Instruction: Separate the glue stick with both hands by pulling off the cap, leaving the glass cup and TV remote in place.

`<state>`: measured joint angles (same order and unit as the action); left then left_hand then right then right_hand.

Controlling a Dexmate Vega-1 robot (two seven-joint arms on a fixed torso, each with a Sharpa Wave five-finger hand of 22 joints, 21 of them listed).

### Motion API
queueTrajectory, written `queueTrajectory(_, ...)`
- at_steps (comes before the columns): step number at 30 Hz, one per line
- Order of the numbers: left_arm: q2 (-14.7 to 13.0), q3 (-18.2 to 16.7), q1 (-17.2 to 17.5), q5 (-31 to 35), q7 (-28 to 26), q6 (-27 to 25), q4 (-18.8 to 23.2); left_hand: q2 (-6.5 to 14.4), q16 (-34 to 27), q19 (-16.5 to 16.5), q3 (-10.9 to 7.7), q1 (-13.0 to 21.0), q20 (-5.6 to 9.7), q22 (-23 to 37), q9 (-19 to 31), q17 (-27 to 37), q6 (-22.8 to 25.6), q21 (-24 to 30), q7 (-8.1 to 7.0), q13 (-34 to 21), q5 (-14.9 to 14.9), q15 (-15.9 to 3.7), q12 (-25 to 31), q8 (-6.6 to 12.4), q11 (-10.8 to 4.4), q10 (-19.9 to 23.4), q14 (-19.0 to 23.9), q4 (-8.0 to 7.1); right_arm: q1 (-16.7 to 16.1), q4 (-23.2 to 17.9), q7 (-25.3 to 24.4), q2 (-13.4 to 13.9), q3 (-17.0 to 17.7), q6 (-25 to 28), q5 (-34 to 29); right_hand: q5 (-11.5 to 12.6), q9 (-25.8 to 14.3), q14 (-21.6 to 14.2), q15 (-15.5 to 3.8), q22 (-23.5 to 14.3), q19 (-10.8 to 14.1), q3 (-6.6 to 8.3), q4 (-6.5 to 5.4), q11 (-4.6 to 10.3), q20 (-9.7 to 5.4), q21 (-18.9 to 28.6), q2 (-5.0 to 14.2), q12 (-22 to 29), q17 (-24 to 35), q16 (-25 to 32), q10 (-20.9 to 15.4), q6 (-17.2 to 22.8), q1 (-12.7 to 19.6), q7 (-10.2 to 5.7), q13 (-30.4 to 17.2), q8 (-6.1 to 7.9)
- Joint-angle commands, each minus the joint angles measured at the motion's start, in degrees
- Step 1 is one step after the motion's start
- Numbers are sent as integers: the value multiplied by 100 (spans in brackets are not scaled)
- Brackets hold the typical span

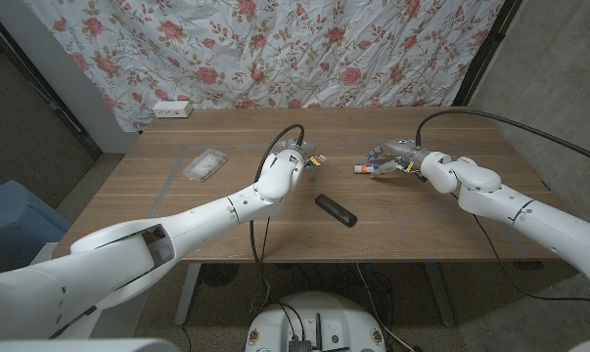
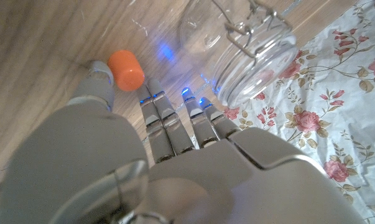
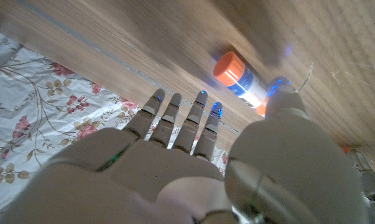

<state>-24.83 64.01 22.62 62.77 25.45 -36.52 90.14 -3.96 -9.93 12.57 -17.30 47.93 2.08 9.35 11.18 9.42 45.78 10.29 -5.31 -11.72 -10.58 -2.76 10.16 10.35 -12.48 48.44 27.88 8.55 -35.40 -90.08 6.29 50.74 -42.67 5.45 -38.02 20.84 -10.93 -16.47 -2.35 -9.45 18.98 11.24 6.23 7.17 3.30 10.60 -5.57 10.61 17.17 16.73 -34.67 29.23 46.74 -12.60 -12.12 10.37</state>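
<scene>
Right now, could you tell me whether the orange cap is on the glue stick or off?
Off: the small orange cap lies alone by the left hand; the glue stick lies apart.

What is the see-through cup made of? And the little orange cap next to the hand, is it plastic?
The cup looks like clear glass: you see the wood through it, and it carries a wire clasp. The orange cap is probably plastic: smooth, evenly coloured, slightly shiny. It lies on the wooden table by the left hand.

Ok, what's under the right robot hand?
The glue stick lies on the wooden table, beside the thumb of the right robot hand, its orange end showing. Anything beneath the palm is covered.
</scene>
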Motion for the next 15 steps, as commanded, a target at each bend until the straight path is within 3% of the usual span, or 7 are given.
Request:
queueTrajectory(1, -10, 33, -118, -28, 241, -12, 59, -57, -5, -135, 81, -192, 136, 14, -9, 16, -277, -13, -7, -1, -19, 35, 3, -8, 15, -342, -200, -21, 2, 0, 39, -6, 13, 52, -15, 22, -11, 14, -227, -23, -27, -26, -5, 9, -29, -4, -2, 26, 19, -2, 12, -2, -90, 2, -31, 45)
queueTrajectory(15, -139, -109, -97, -77, 460, -50, 420, -222, 3, -371, 265, -643, 64, 14, -52, 25, -1133, -7, 35, 38, 44, 324, -5, -35, 247, -1463, -845, -42, 64, 26, 201, -13, -2, 18, 61, 55, -3, 184, -98, -24, -133, -137, -80, -137, 40, -11, -68, -11, 47, -68, 295, -304, -358, 6, -32, 20)
